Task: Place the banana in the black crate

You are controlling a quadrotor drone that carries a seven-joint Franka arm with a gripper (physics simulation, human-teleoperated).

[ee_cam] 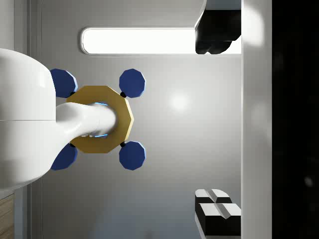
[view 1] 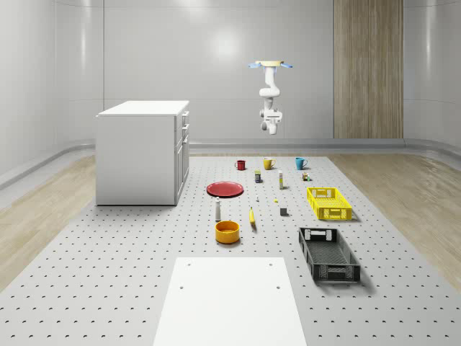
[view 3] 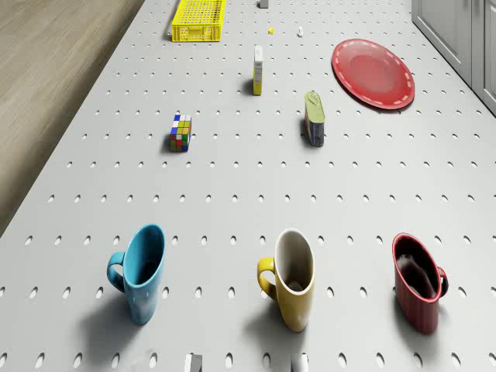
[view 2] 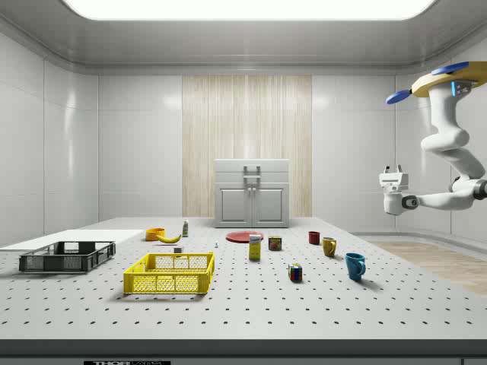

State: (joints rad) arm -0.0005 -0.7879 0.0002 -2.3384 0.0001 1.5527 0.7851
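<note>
1. Black-padded fingers (ee_cam: 218,36) stand well apart with nothing between them, so the gripper (ee_cam: 218,124) is open and empty; in the wrist view it looks back up at the drone's yellow body (ee_cam: 102,119) and the ceiling light.
2. Seen from the side, the gripper (view 2: 393,190) hangs high in the air, near the side view's right edge, at the end of the folded white arm (view 2: 456,163).
3. Above it the drone (view 1: 270,65) hovers over the far end of the perforated table (view 1: 108,274), roughly above the row of mugs: blue mug (view 3: 139,273), yellow mug (view 3: 291,277), red mug (view 3: 418,288).
4. Farther off, the banana (view 1: 252,217) lies on the table just beside the orange bowl (view 1: 227,231), untouched.
5. Well apart from the banana, the black crate (view 1: 328,254) sits nearer the whole-scene view's right, in front of the yellow crate (view 1: 328,202).
6. Nothing of the task looks done: approach, grasp, carry and release all remain.
</note>
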